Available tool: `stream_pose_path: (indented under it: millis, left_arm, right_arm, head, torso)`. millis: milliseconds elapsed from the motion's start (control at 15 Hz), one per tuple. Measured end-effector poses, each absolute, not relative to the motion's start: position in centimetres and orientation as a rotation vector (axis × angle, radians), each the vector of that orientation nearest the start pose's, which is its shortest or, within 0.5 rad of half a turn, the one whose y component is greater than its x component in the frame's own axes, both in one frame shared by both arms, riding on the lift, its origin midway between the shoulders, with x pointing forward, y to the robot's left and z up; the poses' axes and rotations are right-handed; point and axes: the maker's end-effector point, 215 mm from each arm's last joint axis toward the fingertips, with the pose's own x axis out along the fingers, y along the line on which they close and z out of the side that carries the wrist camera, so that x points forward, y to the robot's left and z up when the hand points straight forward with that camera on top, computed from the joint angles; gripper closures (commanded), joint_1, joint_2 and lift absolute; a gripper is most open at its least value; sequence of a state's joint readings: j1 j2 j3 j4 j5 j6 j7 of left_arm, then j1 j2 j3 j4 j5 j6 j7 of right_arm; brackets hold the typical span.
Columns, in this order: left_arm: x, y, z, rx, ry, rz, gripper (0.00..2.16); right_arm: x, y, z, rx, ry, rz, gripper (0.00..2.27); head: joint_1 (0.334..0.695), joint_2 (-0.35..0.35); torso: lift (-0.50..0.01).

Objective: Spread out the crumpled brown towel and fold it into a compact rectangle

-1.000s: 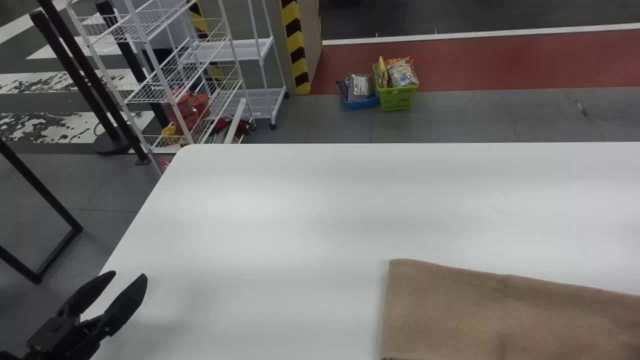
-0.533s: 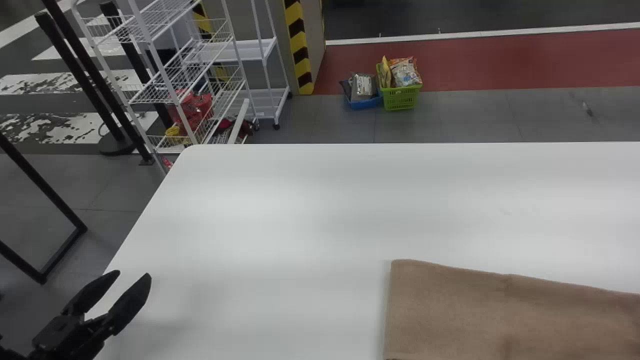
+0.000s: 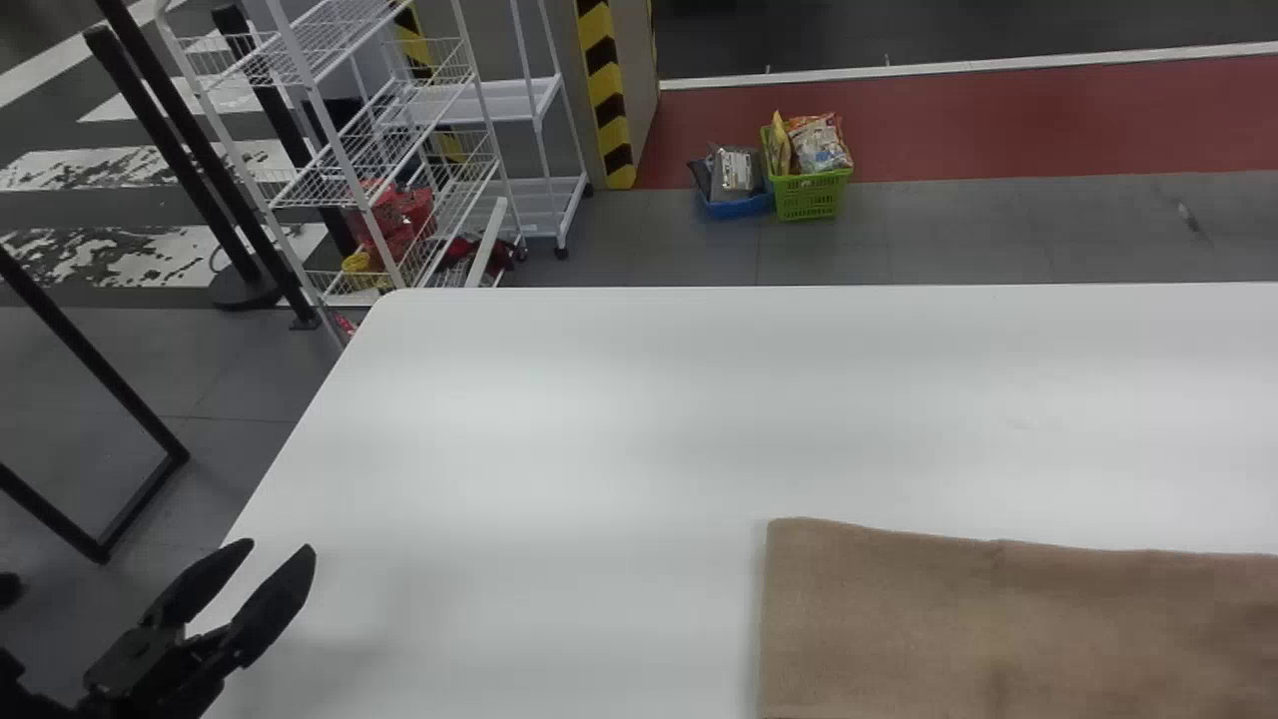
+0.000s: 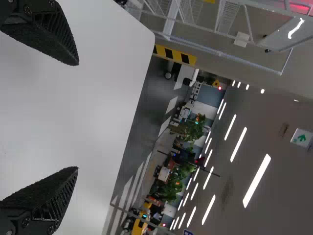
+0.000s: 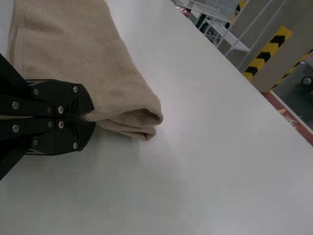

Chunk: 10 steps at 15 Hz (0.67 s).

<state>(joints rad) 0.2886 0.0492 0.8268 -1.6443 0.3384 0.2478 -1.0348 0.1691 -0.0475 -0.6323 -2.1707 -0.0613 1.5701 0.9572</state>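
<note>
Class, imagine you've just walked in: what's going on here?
A robot is working on a brown towel on a white table. Its right hand has the towel's edge pinched, while its left hand is open and empty near the table's left edge. The towel looks fairly flat, with layers doubled over at one corner.

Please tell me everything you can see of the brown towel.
The brown towel is plain, with a soft, slightly fuzzy look. It lies on the white table, at the lower right of the head view, spread fairly smooth with faint creases and a slightly wavy far edge. The right wrist view shows it doubled over: layers curl into a rounded, loosely open fold at one end, and a seam line runs near an edge. The right gripper is closed on its edge.
</note>
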Motion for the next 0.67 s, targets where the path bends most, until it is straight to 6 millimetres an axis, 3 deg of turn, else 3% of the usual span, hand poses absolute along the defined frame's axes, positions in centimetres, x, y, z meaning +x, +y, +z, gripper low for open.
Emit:
stream_pose_path:
  millis: [267,667]
  left_arm:
    - [36.9,47.2,-40.3,-0.325,0.125,-0.217,0.04]
    - [37.2,46.7,-40.6,-0.326,0.133,-0.22,0.04]
  right_arm:
    - [36.6,-33.9,-40.5,0.696,0.784,0.253,1.18]
    - [35.5,-41.3,-38.1,0.672,0.712,0.131,1.18]
  head:
    - [0.695,0.216]
    - [0.695,0.093]
  torso:
    - [-0.127]
    - [-0.127]
